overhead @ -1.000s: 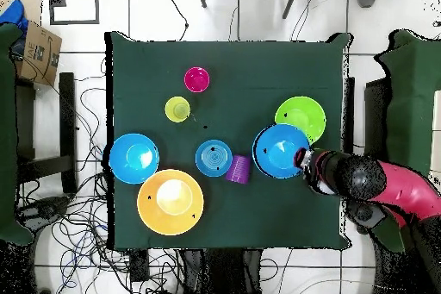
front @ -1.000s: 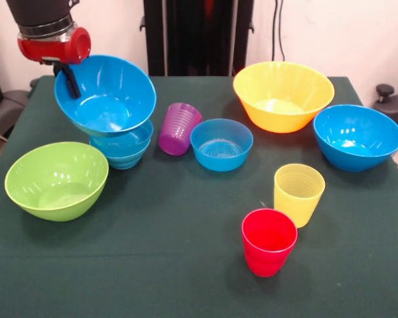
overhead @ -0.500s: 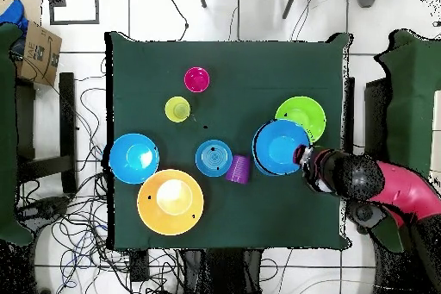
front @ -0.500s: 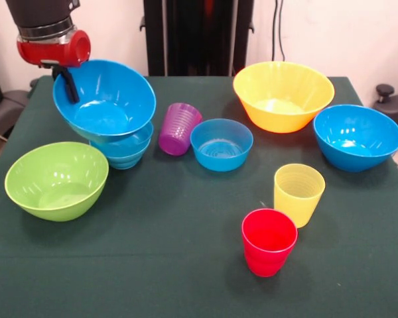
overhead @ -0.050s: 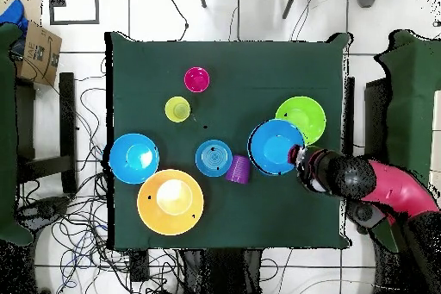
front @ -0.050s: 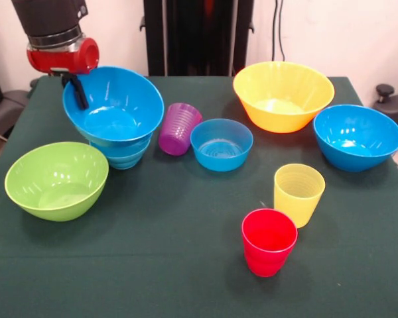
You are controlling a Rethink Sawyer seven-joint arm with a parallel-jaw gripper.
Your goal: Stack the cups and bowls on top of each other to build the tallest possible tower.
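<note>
Jaws (front @ -0.050s: 77,89) clamped on far rim of lg blue bowl (front @ -0.050s: 116,109), which is held tilted above a small blue bowl (front @ -0.050s: 125,156). Green bowl (front @ -0.050s: 56,179) just beside; purple cup (front @ -0.050s: 179,128) on other side. Yellow bowl (front @ -0.050s: 282,95), red cup (front @ -0.050s: 268,241) well apart on tabletop (front @ -0.050s: 152,265).

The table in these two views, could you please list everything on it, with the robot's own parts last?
Large blue bowl: one, tilted, held above the small blue bowl, its rim between the jaws.
Green bowl: one, lime, beside that small blue bowl.
Purple cup: one, tipped over, between that small blue bowl and a second small blue bowl.
Yellow bowl: one, very large.
Second large blue bowl: one, next to the yellow bowl.
Yellow cup: one, upright.
Red cup: one, upright.
Table: one, dark green cloth.
Gripper: one, red and black, on the tilted large blue bowl.
</note>
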